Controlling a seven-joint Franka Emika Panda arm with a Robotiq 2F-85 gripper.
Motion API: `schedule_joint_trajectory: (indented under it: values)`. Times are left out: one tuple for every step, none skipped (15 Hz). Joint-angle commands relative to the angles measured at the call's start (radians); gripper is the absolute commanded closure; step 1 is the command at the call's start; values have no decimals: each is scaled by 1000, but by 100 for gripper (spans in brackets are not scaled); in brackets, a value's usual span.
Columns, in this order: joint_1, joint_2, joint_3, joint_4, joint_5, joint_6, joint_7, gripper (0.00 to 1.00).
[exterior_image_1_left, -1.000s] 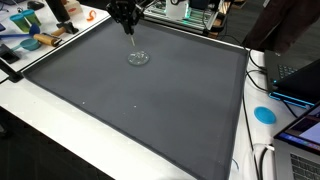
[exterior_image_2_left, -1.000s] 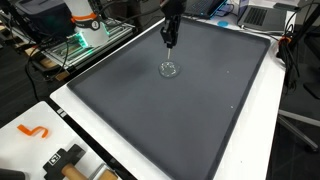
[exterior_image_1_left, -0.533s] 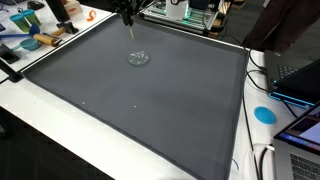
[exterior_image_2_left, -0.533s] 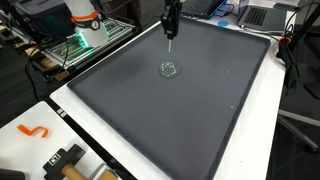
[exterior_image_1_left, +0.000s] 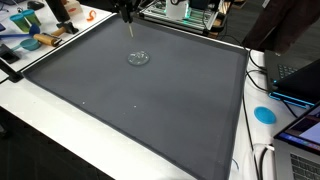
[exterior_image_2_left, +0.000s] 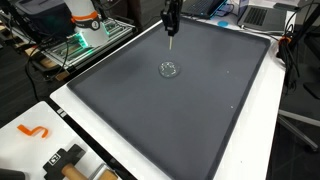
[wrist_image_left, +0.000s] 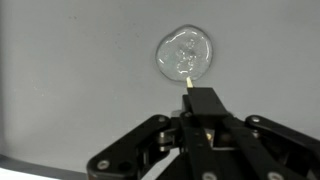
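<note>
A small clear puddle (exterior_image_1_left: 138, 58) (exterior_image_2_left: 169, 69) lies on the dark grey mat (exterior_image_1_left: 150, 110) (exterior_image_2_left: 180, 120). My gripper (exterior_image_1_left: 127, 12) (exterior_image_2_left: 172, 18) hangs above and just behind the puddle. It is shut on a thin pale stick (exterior_image_1_left: 131, 30) (exterior_image_2_left: 171, 42) that points straight down, its tip well above the mat. In the wrist view the closed gripper (wrist_image_left: 203, 105) pinches the stick (wrist_image_left: 188, 83), whose tip lines up with the near edge of the clear puddle (wrist_image_left: 184, 54). The puddle looks like clear liquid or gel.
The mat covers a white table (exterior_image_2_left: 120, 165). An orange hook (exterior_image_2_left: 33, 131) and a black tool (exterior_image_2_left: 65, 160) lie at a corner. A blue disc (exterior_image_1_left: 264, 114) and a laptop (exterior_image_1_left: 300, 80) sit beside the mat, and clutter (exterior_image_1_left: 30, 40) at its far side.
A second ago the gripper was lower, with the stick close over the puddle. It has risen with the stick and has held still for the last half second.
</note>
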Motion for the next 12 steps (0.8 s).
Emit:
schedule_joint_trajectory:
  values:
    - [2, 0, -2, 2, 0, -3, 0, 87]
    - [2, 0, -2, 2, 0, -3, 0, 87]
    - [2, 0, -2, 2, 0, -3, 1, 87]
    - [2, 0, -2, 2, 0, -3, 1, 87]
    - [2, 0, -2, 2, 0, -3, 1, 97]
    - [6, 3, 2, 17, -12, -21, 3, 97]
    - [11, 12, 6, 36, -24, -48, 17, 97]
    - [16, 22, 10, 54, -22, -64, 12, 97]
    - [21, 33, 15, 75, -30, -91, 17, 97]
    - [26, 45, 20, 94, -29, -113, 13, 97]
    - [30, 57, 24, 113, -40, -136, 22, 97]
    - [35, 73, 27, 131, -47, -150, 25, 97]
